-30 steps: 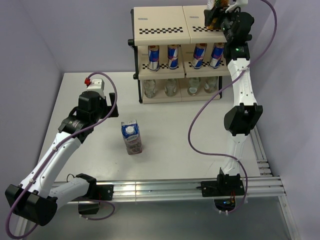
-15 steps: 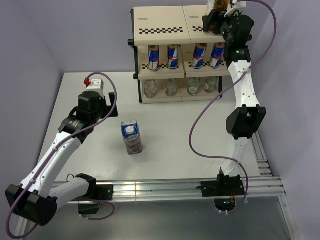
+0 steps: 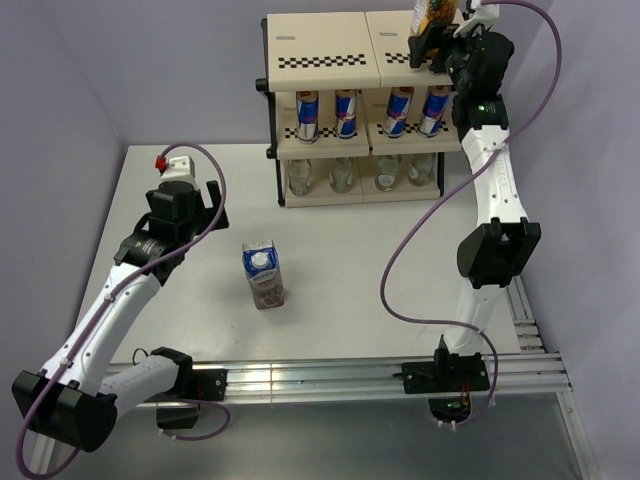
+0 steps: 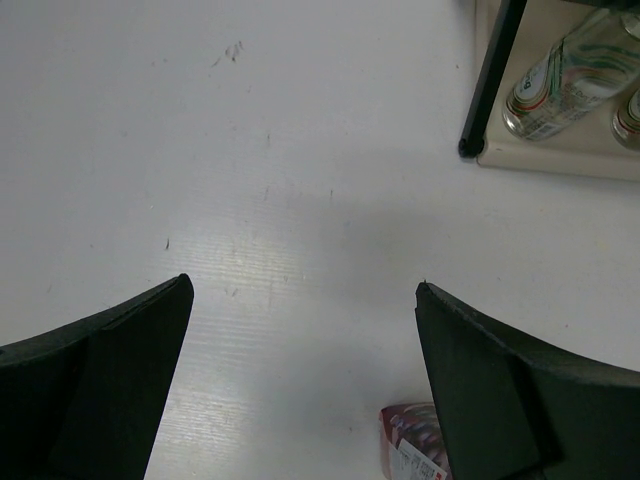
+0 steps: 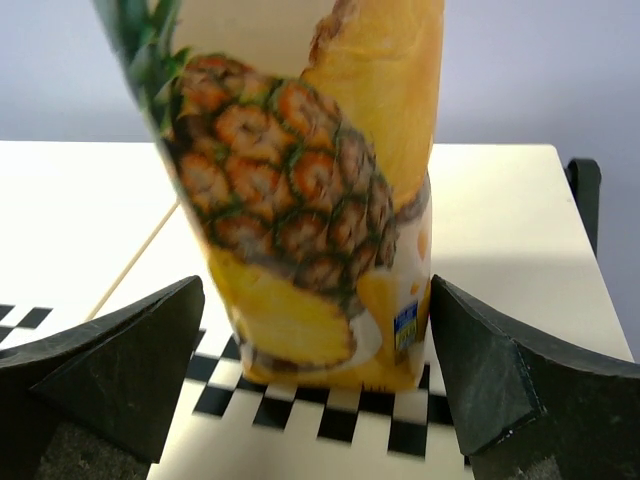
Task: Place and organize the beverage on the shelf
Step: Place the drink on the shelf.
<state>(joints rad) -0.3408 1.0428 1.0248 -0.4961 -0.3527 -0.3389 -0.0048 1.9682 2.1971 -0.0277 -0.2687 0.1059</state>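
Observation:
The shelf [image 3: 320, 45] stands at the table's far edge. A yellow pineapple carton [image 3: 437, 12] is upright on the right end of its top board, just behind the checkered strip. My right gripper [image 3: 432, 45] is open around the carton [image 5: 310, 200], with a gap on each side; its fingertips [image 5: 170, 330] flank the base. Several blue-and-silver cans [image 3: 346, 112] fill the middle tier and several clear bottles [image 3: 342, 175] the bottom tier. The purple carton [image 3: 263, 273] stands on the table. My left gripper [image 3: 183, 205] hovers open to its left, empty [image 4: 304, 283].
In the left wrist view the shelf's black front-left leg [image 4: 490, 80] and two bottles [image 4: 570, 75] show at the upper right, and a corner of the purple carton [image 4: 410, 440] by the right finger. The left half of the top board holds nothing.
My right gripper has opened off the yellow carton, which now stands on the top board. The left arm has shifted slightly left and away from the purple carton.

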